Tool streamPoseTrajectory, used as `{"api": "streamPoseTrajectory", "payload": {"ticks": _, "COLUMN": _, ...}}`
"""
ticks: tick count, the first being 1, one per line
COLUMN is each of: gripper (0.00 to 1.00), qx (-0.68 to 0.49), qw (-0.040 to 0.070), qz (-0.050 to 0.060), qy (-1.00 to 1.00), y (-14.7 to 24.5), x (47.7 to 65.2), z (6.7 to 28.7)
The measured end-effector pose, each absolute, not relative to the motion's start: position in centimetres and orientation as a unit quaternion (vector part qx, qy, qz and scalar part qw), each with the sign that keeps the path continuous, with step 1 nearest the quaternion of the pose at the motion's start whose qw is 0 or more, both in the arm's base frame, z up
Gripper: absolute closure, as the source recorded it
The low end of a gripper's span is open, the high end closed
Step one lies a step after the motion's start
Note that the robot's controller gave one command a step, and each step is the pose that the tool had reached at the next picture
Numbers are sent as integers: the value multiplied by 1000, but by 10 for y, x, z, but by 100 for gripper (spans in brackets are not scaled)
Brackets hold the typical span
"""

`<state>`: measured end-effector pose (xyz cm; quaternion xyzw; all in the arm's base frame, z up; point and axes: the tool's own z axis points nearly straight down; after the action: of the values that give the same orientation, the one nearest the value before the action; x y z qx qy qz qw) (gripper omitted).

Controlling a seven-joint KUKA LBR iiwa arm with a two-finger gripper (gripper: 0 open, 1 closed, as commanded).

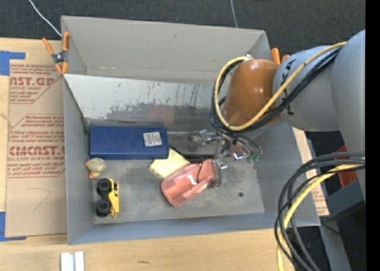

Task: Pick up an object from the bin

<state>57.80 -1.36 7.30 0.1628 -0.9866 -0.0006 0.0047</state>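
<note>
Nearest, at the left of the bin [160,47], a yellow toy truck [107,197] lies well apart from the action. The likely pick is the soft-looking pink object [184,185] at the near middle of the floor, lying tilted. Its far right end meets the claw [221,167], which stands low over that end.

The main risk, as I judge it, is an end grip. Taken by one tip, the pink object could swing, sag or slide out once lifted. It looks smooth and squashy, which would make that worse. Its far left edge touches or overlaps a pale yellow block [167,164], so a lift might drag the block along or tip it. A little tan lump [95,166] sits left of the block, out of the way. Farther back, the blue box [122,142] lies against the far slope, beside the claw's path but not touching it.

Whether the claw is spread, pressed together or pinching the pink end, I cannot tell. The wrist's orange cover [249,88] and looped cables [222,85] crowd that spot, and metal parts blur into the grey floor. What the tan lump is stays unclear.
</note>
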Motion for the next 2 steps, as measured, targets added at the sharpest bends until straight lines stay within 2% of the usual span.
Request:
{"api": "streamPoseTrajectory", "payload": {"ticks": 1, "gripper": 0, "qx": 320, "qw": -4, "qz": 1, "qy": -947, "y": 16, "x": 563, "z": 70}}
{"api": "streamPoseTrajectory", "payload": {"ticks": 2, "gripper": 100, "qx": 163, "qw": 7, "qz": -1, "qy": -987, "y": -13, "x": 577, "z": 71}}
